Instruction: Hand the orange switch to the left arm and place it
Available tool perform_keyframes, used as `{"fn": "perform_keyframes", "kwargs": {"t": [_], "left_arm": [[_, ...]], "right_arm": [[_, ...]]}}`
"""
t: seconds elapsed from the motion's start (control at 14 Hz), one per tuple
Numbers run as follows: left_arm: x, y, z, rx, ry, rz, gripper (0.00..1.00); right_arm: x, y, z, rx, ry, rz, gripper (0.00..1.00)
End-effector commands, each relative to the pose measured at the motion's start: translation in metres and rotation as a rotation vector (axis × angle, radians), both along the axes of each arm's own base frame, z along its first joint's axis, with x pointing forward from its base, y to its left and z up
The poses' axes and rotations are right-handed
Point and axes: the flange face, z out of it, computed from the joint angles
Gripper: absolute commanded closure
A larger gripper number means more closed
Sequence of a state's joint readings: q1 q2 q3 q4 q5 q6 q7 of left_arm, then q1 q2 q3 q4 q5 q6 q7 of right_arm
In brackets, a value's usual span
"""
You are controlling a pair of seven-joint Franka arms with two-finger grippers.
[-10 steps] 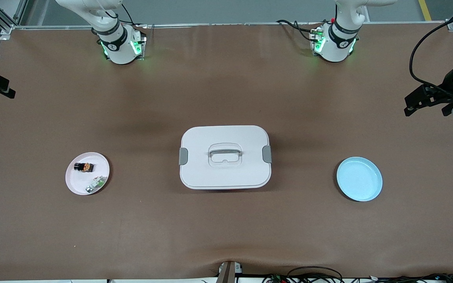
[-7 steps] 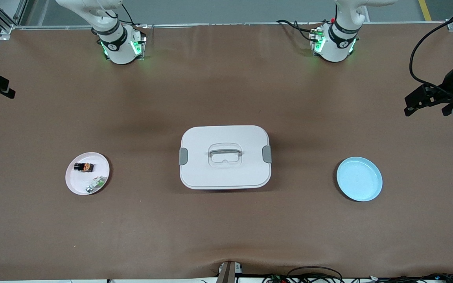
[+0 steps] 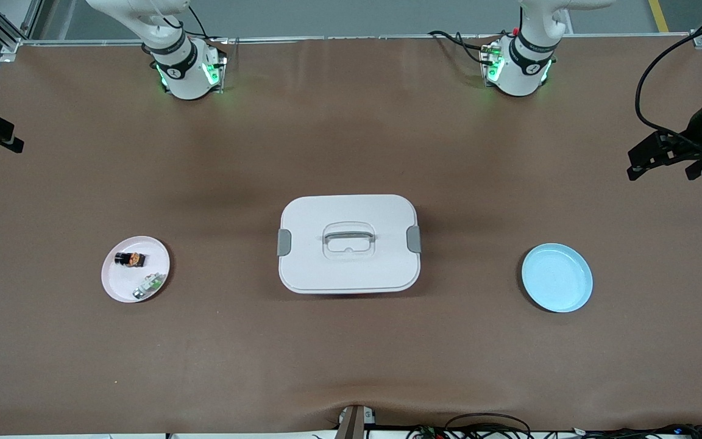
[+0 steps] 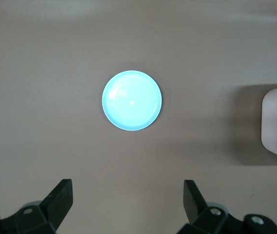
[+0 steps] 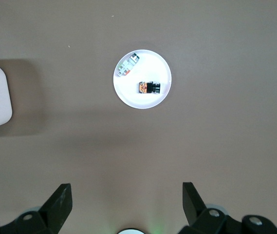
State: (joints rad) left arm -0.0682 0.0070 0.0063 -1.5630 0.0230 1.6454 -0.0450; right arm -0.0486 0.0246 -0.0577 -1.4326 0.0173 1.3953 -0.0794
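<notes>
Almost nothing has moved since the earlier front pictures: the black part of the right arm at the counter's edge is where it was, and the black part of the left arm at the other edge has barely shifted. The switch, both plates and the box lie where they lay.

The orange switch (image 3: 130, 259) lies on its side on the white plate (image 3: 115, 283) toward the right arm's end of the counter (image 3: 351, 360), its orange face turned toward the box. A small green-and-white part (image 3: 148, 285) shares that plate, nearer to the front camera than the switch and apart from it.

The white box (image 3: 348, 244) stands in the middle of the counter with its lid on, grey latches at both ends and the grey handle lying flat in its recess. The blue plate (image 3: 557, 277) sits toward the left arm's end, well apart from the box.

The right pincer (image 5: 126, 202) hangs high over bare counter near the white plate (image 5: 128, 95), fingers spread wide and holding nothing; the switch (image 5: 149, 87) shows below it. The left pincer (image 4: 128, 204) hangs high near the blue plate (image 4: 132, 100), likewise spread wide and holding nothing.
</notes>
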Motion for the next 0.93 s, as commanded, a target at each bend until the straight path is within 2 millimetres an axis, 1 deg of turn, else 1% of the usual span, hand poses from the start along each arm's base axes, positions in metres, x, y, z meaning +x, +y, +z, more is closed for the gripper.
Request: {"fn": "perform_keyframes", "kwargs": {"t": [0.0,0.21,0.43,0.57,0.64,0.72,0.86], "left_arm": [[0.001,0.003,0.004,-0.009,0.005,0.005,0.00],[0.001,0.001,0.004,-0.009,0.005,0.003,0.00],[0.001,0.002,0.004,-0.009,0.005,0.003,0.00],[0.001,0.003,0.004,-0.009,0.005,0.005,0.00],[0.001,0.003,0.004,-0.010,0.006,0.005,0.00],[0.001,0.002,0.005,-0.009,0.004,0.003,0.00],[0.001,0.002,0.005,-0.010,0.003,0.003,0.00]], "right_arm": [[-0.007,-0.002,0.003,0.013,-0.002,0.001,0.00],[-0.007,-0.004,0.003,0.013,-0.007,-0.001,0.00],[-0.007,-0.014,0.002,0.011,-0.005,-0.019,0.00],[-0.007,-0.012,0.002,0.011,-0.005,-0.017,0.00],[-0.006,-0.016,0.002,0.012,-0.010,-0.024,0.00],[-0.005,-0.024,0.000,0.014,-0.013,-0.038,0.00],[0.003,-0.020,-0.002,0.000,-0.044,-0.028,0.00]]}}
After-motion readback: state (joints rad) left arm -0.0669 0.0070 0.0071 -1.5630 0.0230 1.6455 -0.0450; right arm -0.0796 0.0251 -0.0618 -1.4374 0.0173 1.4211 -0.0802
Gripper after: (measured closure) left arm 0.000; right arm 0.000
